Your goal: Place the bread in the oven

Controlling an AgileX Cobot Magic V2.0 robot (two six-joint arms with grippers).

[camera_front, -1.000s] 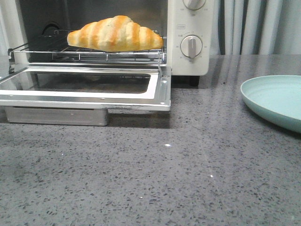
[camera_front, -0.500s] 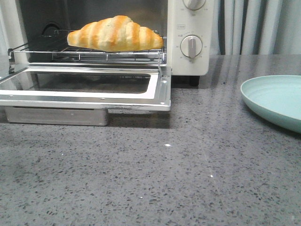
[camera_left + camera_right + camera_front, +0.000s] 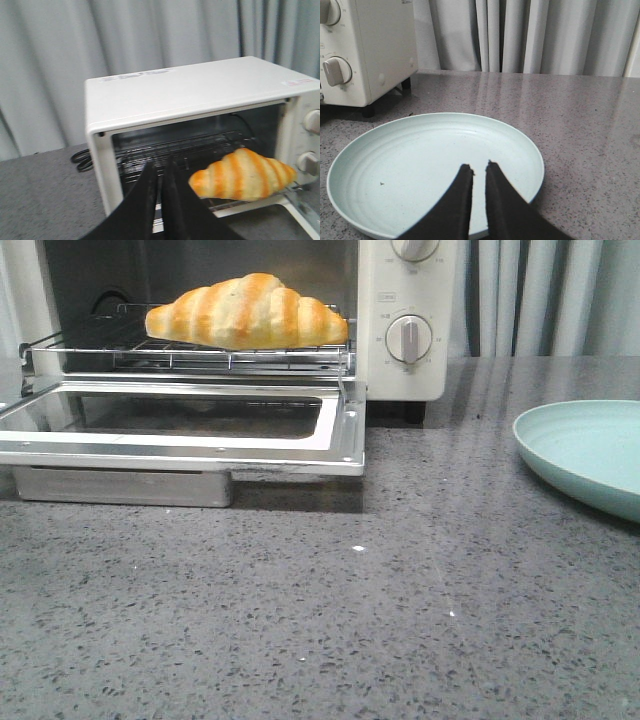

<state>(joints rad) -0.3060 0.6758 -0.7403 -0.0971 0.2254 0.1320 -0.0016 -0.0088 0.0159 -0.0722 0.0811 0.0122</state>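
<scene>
The bread (image 3: pixel 245 310) lies on the wire rack (image 3: pixel 120 352) inside the cream-white oven (image 3: pixel 400 290), whose glass door (image 3: pixel 200 445) hangs open and flat. In the left wrist view the bread (image 3: pixel 242 175) sits on the rack at the oven's (image 3: pixel 190 90) mouth. My left gripper (image 3: pixel 160 164) is shut and empty, held in front of the oven opening, beside the bread and apart from it. My right gripper (image 3: pixel 479 167) is shut and empty, hovering over the pale green plate (image 3: pixel 395 165). Neither gripper shows in the front view.
The pale green plate (image 3: pixel 590 450) sits on the grey speckled counter at the right. A metal tray (image 3: pixel 120 488) lies under the open door. The oven's dial knobs (image 3: pixel 407 338) face front. A black cable (image 3: pixel 80 159) lies beside the oven. Grey curtains hang behind.
</scene>
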